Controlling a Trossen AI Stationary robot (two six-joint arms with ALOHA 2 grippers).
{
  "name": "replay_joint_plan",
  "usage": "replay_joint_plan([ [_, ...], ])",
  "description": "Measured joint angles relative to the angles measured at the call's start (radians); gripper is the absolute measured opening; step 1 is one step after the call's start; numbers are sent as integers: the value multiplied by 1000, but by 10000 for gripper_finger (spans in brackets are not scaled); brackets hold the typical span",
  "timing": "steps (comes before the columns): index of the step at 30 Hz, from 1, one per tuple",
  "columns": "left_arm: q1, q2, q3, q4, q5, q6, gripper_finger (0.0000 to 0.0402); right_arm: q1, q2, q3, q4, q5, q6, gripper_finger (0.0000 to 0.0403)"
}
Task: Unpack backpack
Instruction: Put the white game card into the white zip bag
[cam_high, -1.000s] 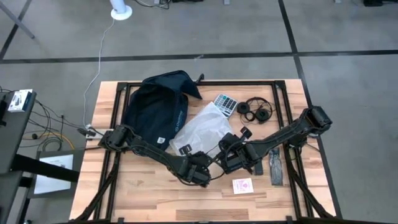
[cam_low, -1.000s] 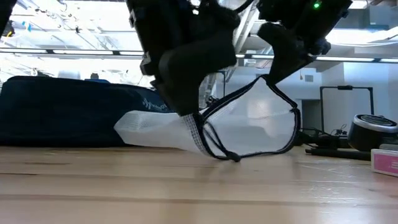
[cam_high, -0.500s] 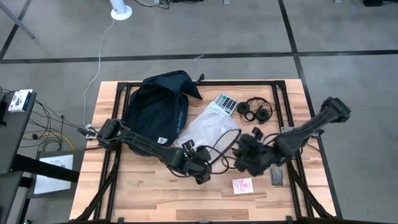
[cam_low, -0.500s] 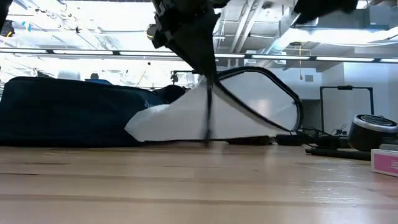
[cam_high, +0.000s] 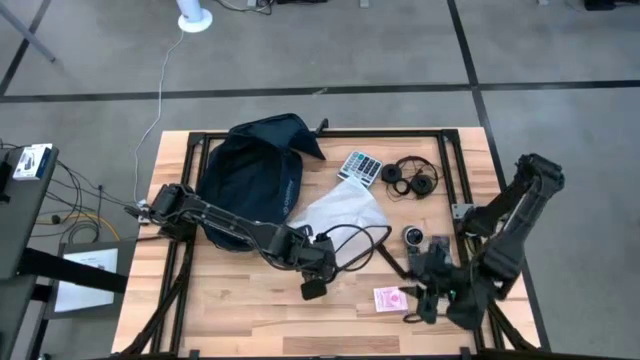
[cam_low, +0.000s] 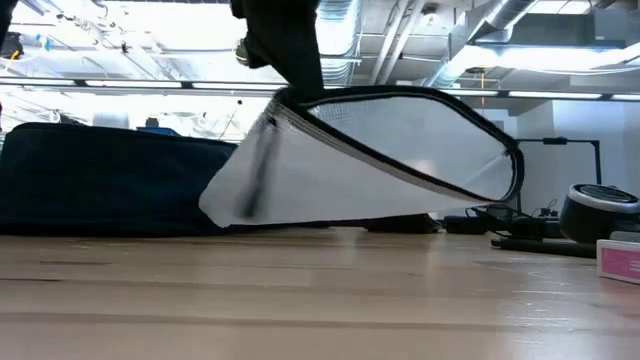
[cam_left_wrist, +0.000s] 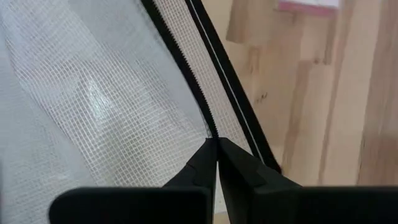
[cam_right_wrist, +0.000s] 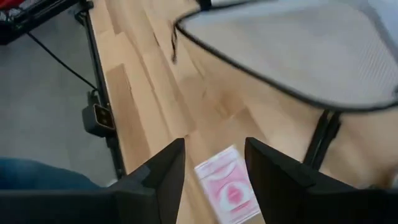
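The left gripper (cam_left_wrist: 216, 144) is clamped on the zippered edge of the mesh pouch (cam_high: 338, 212), lifting it. The right gripper (cam_right_wrist: 214, 163), fingers apart and empty, hangs above the pink card (cam_right_wrist: 227, 192). The backpack (cam_high: 250, 172) lies at the table's far-left; the next move likely calls for setting the pouch down clear of it.

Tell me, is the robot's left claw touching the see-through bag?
Touching. The left wrist view shows the left gripper shut on the clear mesh pouch, its fingertips pinching the zipper edge.
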Motion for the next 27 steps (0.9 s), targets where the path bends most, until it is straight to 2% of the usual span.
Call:
replay_joint_plan([
  [5,-1,-5,0,-79,-12,56,0,23,93,0,27,-54,120,143],
  [12,0,-5,0,-110,-52,117,0,-28,203,-1,74,-349,291,133],
  [16,-4,-5,0,-103,-53,138,0,-48,235,-1,143,-406,225,133],
  [23,-15,-5,0,-87,-53,142,0,-115,242,-1,109,-419,193,133],
  [27,-14,-5,0,-59,-53,127,0,-159,242,-1,122,-548,11,147],
])
